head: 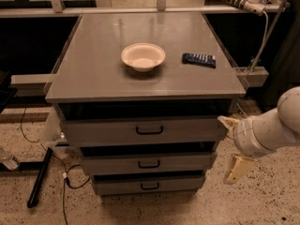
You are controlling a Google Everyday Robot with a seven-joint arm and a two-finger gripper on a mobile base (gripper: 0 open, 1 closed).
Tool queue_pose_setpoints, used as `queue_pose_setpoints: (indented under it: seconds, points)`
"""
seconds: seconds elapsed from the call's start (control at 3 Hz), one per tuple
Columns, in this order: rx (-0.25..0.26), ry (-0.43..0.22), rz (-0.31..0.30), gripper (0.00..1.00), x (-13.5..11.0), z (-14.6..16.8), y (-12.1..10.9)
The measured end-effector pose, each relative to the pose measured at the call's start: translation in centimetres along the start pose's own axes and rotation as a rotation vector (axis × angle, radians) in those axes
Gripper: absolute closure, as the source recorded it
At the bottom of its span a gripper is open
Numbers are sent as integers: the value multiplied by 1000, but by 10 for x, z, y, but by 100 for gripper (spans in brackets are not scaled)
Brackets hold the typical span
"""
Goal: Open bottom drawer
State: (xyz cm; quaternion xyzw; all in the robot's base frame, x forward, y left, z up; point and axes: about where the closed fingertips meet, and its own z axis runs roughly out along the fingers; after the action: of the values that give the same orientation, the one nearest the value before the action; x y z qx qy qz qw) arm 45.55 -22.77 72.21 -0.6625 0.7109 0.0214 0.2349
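The grey three-drawer cabinet [145,69] stands in the middle of the camera view. The bottom drawer [117,186] is its lowest and narrowest grey front, with a small black loop handle [150,186]. It looks shut, like the two drawers above it. My gripper [232,145] is at the cabinet's right side, level with the top and middle drawers. It is open and empty, with one cream finger [228,122] near the top drawer's right end and the other [236,168] lower down. It is up and to the right of the bottom drawer's handle.
A cream bowl [143,56] and a dark flat packet [199,59] lie on the cabinet top. A black bar [38,177] and cables [65,184] lie on the speckled floor at the left. A metal rail [253,76] juts out at the right.
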Motion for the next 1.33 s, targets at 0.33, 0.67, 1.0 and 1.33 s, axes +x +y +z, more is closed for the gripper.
queue_pose_setpoints:
  seconds: [0.33, 0.67, 1.0, 1.33]
  points:
    - [9, 12, 27, 0, 38, 46, -1]
    - [22, -4, 55, 0, 82, 98, 3]
    - [34, -64, 45, 0, 110, 142, 8]
    - [11, -124, 14, 0, 122, 180, 20]
